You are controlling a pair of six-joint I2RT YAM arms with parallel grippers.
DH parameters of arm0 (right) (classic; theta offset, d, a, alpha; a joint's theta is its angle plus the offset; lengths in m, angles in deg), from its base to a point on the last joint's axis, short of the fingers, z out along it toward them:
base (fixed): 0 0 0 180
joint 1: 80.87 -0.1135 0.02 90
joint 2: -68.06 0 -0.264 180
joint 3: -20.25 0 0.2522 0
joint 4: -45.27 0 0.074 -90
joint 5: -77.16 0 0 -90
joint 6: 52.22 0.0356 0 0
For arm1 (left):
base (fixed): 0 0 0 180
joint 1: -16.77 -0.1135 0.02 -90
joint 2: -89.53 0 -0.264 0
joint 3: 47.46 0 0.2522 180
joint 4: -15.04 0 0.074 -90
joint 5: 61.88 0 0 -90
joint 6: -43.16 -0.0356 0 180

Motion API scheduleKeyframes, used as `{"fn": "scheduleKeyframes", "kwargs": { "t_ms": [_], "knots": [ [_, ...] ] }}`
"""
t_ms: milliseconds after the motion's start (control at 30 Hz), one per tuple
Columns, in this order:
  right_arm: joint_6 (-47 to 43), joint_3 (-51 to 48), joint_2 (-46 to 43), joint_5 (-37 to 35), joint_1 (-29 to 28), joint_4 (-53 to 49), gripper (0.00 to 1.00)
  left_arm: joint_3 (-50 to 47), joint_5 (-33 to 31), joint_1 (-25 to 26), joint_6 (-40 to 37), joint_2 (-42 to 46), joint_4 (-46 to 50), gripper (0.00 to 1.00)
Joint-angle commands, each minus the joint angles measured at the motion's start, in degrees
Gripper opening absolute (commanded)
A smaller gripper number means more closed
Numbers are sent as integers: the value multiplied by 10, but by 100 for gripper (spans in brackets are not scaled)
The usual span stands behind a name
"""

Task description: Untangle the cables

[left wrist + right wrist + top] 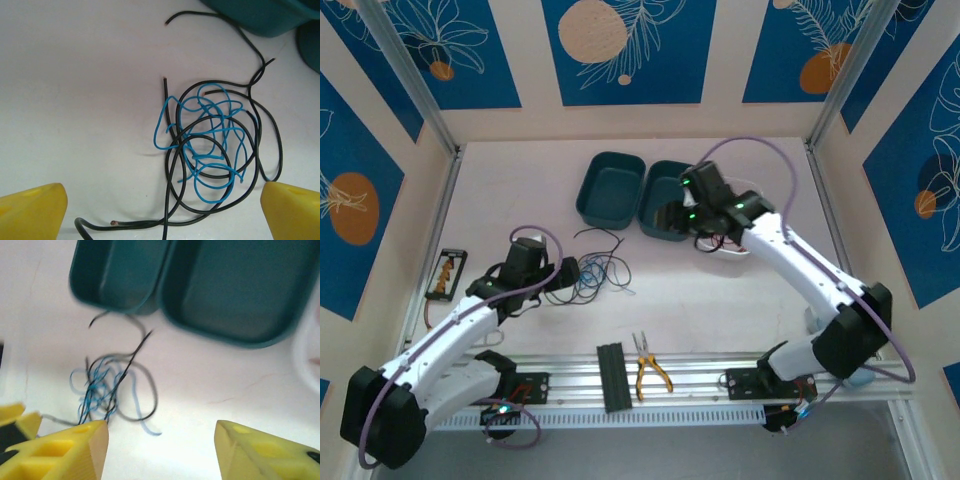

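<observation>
Find the tangle point(215, 150) on the bare counter point(75, 100), just short of the two teal trays point(610, 190) — blue cable point(215, 130) balled in the middle, black cables point(278, 150) looping round and through it, loose black ends poking out left and toward the trays. Note the left fingers point(32, 210) spread wide and empty, well above the left edge of the heap. Likewise the right fingers point(65, 452), parted with nothing between them, farther off by the trays, in a blurred view.

Best to start on a free end, not the ball. Pick the black tail point(140, 223) at the near edge, pinch only that strand, and draw it out slowly along the counter, away from the knot. Watch for the blue riding along — stop and re-grip closer if it does. Pin the heap lightly with the right fingers to keep it from dragging. Avoid closing across several strands at once; likely to tighten the snarl.
</observation>
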Motion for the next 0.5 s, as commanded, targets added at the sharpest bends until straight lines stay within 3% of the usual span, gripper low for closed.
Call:
{"fn": "scheduleKeyframes", "kwargs": {
  "t_ms": [0, 467],
  "knots": [
    [22, 3, 66, 43, -44, 11, 52, -12, 35, -10, 7, -5, -8, 95],
    [101, 119, 300, 122, -136, 23, 35, -83, 48, -21, 43, 35, -8, 80]
  ]
}}
